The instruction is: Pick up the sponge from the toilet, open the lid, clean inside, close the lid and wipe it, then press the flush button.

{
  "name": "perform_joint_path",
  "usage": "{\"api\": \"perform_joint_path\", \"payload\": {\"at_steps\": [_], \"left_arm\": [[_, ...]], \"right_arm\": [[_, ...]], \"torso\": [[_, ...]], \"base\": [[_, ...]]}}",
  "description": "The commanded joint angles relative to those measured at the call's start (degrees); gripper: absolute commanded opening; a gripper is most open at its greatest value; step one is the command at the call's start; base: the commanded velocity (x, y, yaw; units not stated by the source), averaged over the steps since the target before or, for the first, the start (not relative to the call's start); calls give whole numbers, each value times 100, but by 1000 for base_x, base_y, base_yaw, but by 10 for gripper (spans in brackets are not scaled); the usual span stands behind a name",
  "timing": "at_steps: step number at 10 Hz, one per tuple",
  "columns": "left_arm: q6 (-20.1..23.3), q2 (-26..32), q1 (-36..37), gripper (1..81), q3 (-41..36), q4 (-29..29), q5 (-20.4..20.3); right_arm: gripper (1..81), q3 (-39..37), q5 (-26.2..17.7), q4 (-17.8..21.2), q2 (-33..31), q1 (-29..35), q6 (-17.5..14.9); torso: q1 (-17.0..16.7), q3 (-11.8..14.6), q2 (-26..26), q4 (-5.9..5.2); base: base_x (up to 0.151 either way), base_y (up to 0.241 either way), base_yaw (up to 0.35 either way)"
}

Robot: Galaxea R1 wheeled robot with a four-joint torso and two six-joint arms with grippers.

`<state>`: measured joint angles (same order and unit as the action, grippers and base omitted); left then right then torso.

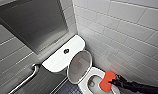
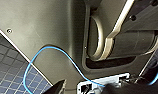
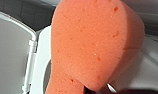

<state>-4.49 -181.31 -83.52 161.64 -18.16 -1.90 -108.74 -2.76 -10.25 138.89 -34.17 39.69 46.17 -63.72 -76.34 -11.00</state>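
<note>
Lid (image 1: 79, 66) up, leaning back on the cistern (image 1: 57, 61); flush button (image 1: 66, 51) untouched on the cistern's top.

Right gripper (image 1: 112, 82) clamped on the middle of the sponge (image 1: 106, 80), jaws narrow, the rest sticking out free. The sponge sits at the toilet (image 1: 96, 72) bowl's rim, on the tiled-wall side; can't tell if it touches.

Judged step: cleaning inside. Next move calls for lowering the sponge past the rim and rubbing the inner wall, grip firm.

No brand, label or writing legible.
</note>
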Motion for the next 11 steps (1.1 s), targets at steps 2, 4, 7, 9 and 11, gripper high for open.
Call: {"api": "perform_joint_path", "payload": {"at_steps": [2, 4, 7, 9, 11], "left_arm": [[36, -11, -222, 811, 0, -12, 481], [36, -11, -240, 811, 0, -12, 480], [36, -11, -240, 811, 0, -12, 480], [36, -11, -240, 811, 0, -12, 480], [36, -11, -248, 811, 0, -12, 480]], "right_arm": [[10, 468, 961, 489, -500, -287, 118], [10, 784, 1303, 541, -798, -552, 118], [10, 1444, 1874, 621, -1378, -1017, 118], [10, 1480, 2217, 665, -1414, -1430, 118], [10, 1383, 2542, 700, -1256, -1817, 109]], "torso": [[0, 0, 0, 0], [0, 0, 0, 0], [0, 0, 0, 0], [0, 0, 0, 0], [0, 0, 0, 0]], "base": [[0, 0, 0], [0, 0, 0], [0, 0, 0], [0, 0, 0], [0, 0, 0]]}}
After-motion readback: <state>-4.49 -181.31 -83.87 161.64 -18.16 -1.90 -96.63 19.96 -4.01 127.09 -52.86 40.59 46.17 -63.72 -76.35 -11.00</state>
